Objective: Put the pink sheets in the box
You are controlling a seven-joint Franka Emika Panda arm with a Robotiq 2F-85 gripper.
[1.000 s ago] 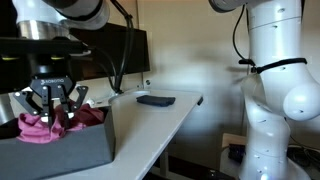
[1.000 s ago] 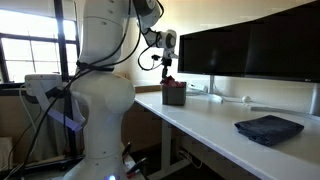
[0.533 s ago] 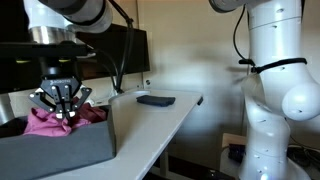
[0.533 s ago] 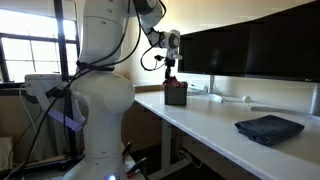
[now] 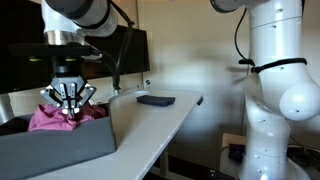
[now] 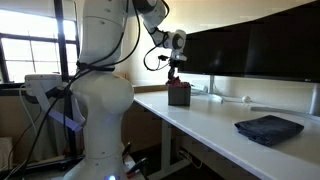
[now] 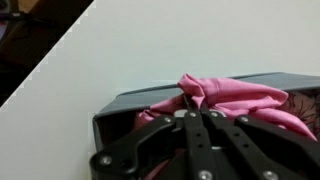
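Grey box [image 5: 60, 150] sat far left, pink sheets [image 5: 48, 120] bunched inside and heaped above the rim. Gripper [image 5: 68, 107] hung just over them; the fingers were clamped on the cloth. Best: release low, lift straight, avoid snagging cloth.

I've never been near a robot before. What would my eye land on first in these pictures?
The bright pink sheets bunched in the grey box stand out most, with the black gripper hanging right over them. Next comes the bulky white robot body beside the desk, then a dark folded cloth lying alone farther along the white desktop.
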